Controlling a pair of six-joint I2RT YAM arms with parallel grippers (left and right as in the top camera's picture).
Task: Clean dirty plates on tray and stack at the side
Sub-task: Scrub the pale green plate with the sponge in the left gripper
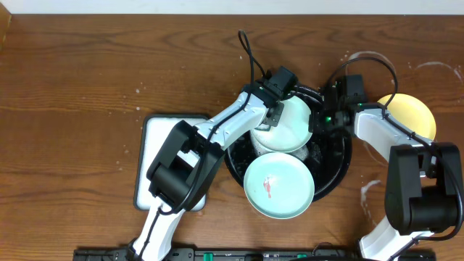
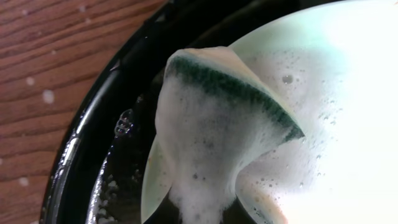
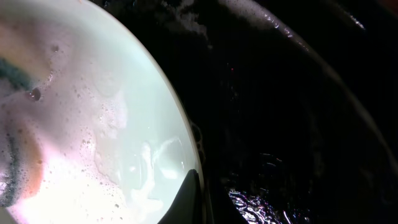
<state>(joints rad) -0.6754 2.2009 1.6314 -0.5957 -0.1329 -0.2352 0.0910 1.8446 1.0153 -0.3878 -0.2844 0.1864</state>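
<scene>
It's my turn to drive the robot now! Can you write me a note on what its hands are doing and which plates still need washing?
The left hand is shut on the soapy sponge, pressing it against the sudsy mint plate.
The right hand grips that plate's rim, holding it tilted over the black tray.
The smeared mint plate lies at the tray's front, with a red smear showing, not washed.
The yellow plate sits on the table to the right, off the tray. No smear is visible, so it is likely done.
To do: finish scrubbing, stack that plate by the yellow one, then wash the smeared one.

No legible text, labels or numbers anywhere.
</scene>
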